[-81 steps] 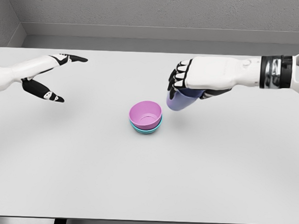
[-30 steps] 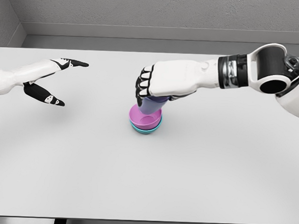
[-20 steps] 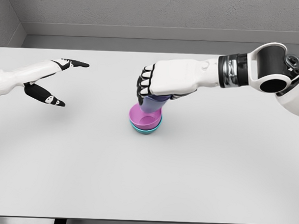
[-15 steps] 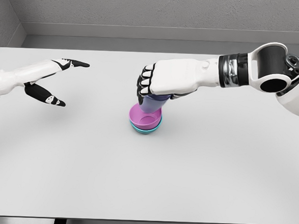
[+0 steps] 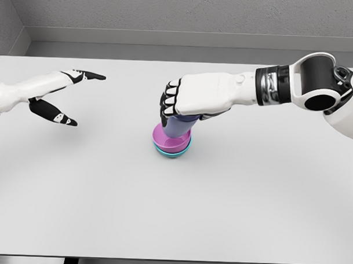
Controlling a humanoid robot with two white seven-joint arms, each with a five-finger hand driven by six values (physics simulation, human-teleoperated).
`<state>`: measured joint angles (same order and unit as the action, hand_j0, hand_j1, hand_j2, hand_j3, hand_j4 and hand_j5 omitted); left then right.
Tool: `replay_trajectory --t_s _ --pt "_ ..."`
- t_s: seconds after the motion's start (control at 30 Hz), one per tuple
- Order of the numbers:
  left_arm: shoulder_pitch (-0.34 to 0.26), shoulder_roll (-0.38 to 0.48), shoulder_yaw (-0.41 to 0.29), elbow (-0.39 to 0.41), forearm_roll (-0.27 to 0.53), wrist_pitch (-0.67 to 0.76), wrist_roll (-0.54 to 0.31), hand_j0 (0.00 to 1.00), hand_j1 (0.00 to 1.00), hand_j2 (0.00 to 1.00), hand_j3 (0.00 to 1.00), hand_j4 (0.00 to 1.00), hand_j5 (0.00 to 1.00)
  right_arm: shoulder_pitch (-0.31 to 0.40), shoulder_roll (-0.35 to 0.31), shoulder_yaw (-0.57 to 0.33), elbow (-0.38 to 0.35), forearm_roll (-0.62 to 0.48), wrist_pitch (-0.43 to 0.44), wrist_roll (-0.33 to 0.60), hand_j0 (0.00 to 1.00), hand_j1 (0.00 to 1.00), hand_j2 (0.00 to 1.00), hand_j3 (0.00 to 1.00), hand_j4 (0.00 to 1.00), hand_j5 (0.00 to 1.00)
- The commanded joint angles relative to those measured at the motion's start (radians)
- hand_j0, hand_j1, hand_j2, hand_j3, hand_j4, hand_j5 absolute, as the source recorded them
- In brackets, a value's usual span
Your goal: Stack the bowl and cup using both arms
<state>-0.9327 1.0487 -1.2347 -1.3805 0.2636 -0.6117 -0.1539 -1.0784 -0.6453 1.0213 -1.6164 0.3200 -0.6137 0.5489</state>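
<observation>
A pink bowl (image 5: 169, 144) rests nested in a teal bowl (image 5: 174, 155) at the table's middle. A lavender cup (image 5: 178, 127) is held over the pink bowl, tilted slightly. My right hand (image 5: 186, 103) is shut on the cup from above and hides its rim. My left hand (image 5: 61, 99) hovers over the table at the far left, fingers spread and holding nothing.
The white table (image 5: 173, 213) stands short of a grey back wall (image 5: 180, 16). Its front edge runs along the bottom of the view.
My right hand carried the cup from the bowls' right to over them and is still lowering it into the pink bowl. In the last second it barely moved. The left hand stayed put.
</observation>
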Motion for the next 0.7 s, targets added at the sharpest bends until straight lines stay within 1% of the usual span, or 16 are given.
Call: replay_trajectory --t_s 0.0,0.3,0.37,0.67 --pt "0.002 0.001 0.001 0.0 0.008 0.001 0.001 1.0 1.0 1.0 1.0 1.0 1.0 0.0 -0.001 0.0 0.0 -0.006 0.003 0.0 0.67 0.67 0.67 0.67 0.67 0.67" --pt "0.002 0.002 0.001 0.0 0.008 0.001 0.001 1.0 1.0 1.0 1.0 1.0 1.0 0.0 0.006 -0.001 0.0 -0.001 0.003 0.005 0.68 0.68 0.68 0.68 0.68 0.68" --pt "0.002 0.002 0.0 0.0 0.008 0.001 0.001 1.0 1.0 1.0 1.0 1.0 1.0 0.0 0.019 0.0 0.0 0.001 0.003 0.008 0.67 0.67 0.67 0.67 0.67 0.67" --pt "0.0 0.002 0.0 -0.003 0.008 0.001 -0.001 1.0 1.0 1.0 1.0 1.0 1.0 0.002 0.019 0.0 0.001 0.002 0.003 0.011 0.68 0.68 0.68 0.68 0.68 0.68"
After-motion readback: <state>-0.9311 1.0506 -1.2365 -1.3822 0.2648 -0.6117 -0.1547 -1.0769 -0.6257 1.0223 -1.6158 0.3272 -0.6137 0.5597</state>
